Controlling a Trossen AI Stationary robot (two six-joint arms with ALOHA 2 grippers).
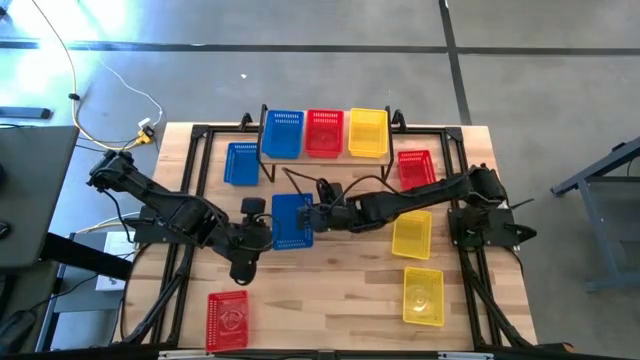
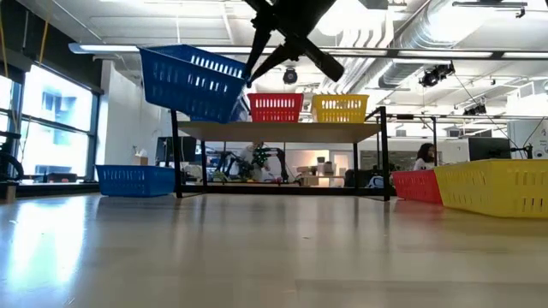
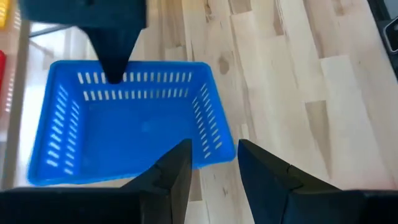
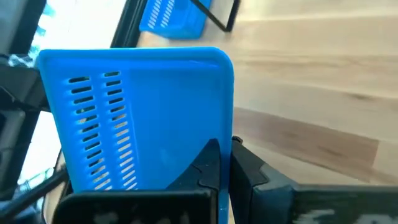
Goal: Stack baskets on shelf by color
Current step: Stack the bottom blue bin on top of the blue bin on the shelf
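I carry a blue basket (image 1: 292, 220) toward the shelf (image 2: 278, 131).
Right gripper (image 4: 225, 163) jaws clamp its wall, lifting it tilted over the counter (image 1: 330, 300); left gripper (image 3: 211, 168) jaws released, waiting beside it.

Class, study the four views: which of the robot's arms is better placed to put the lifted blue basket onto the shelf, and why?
The right. Its gripper is already shut on the lifted blue basket's rim, holding it off the table near the shelf. The left gripper is open beside it, holding nothing.

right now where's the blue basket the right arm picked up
The held blue basket is near the table's middle in the high view, in front of the shelf, lifted and tilted in the right gripper, with the left gripper beside it.
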